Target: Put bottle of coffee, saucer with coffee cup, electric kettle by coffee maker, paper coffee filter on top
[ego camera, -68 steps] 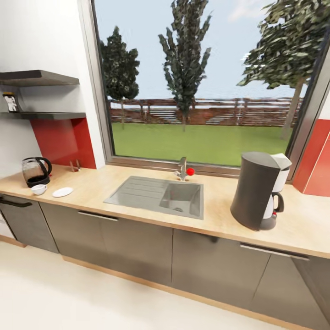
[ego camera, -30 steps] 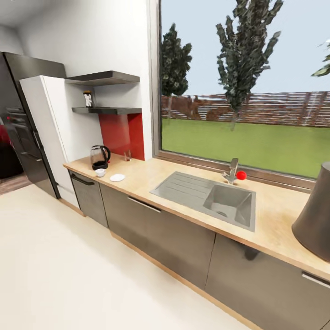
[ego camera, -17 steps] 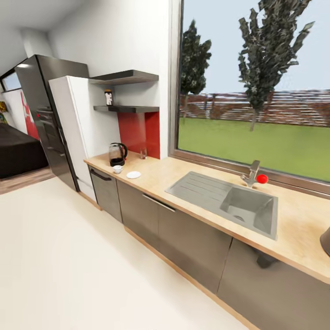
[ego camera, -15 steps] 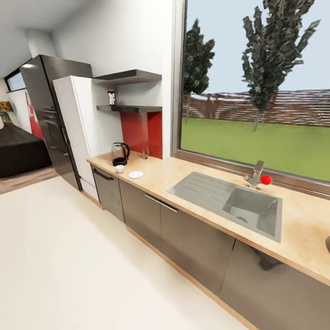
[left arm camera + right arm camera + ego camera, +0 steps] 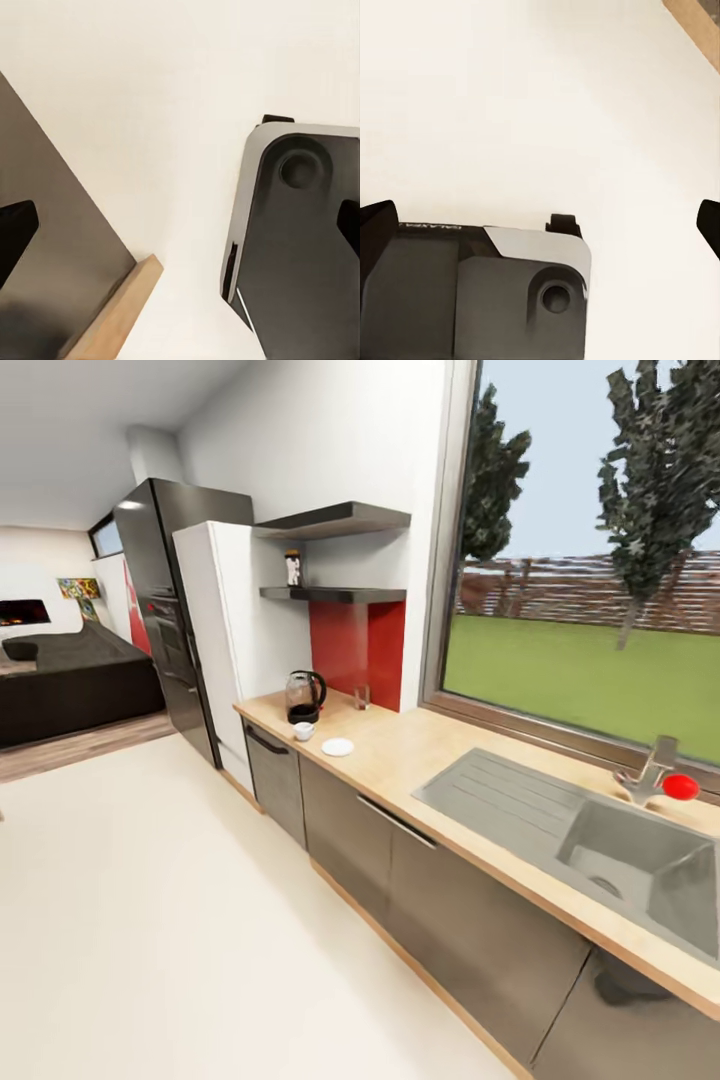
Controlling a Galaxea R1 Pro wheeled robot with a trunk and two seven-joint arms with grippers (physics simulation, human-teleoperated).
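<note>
The kitchen countertop (image 5: 440, 745) runs from the far left end to the near right. At its far end stands the electric kettle (image 5: 304, 697), with the coffee cup (image 5: 303, 731) just in front of it and the saucer (image 5: 337, 747) beside the cup. The bottle of coffee (image 5: 293, 568) stands on the lower kitchen shelf (image 5: 340, 595) above them. The coffee maker is out of view, and I cannot make out the paper coffee filter. My left gripper (image 5: 180, 232) and right gripper (image 5: 540, 225) hang open over the floor, with nothing between their fingers.
A sink (image 5: 620, 860) with a red-knobbed tap (image 5: 662, 778) is set into the counter at near right. A small pale thing (image 5: 360, 697) stands against the red backsplash. A white cabinet (image 5: 215, 640) and dark fridge (image 5: 165, 610) close the counter's far end. Pale floor (image 5: 180, 920) spreads to the left.
The view has swung left and moved along the counter. The coffee maker has slid out at the right, and the fridge and living room have come in. The counter's things stand as before.
</note>
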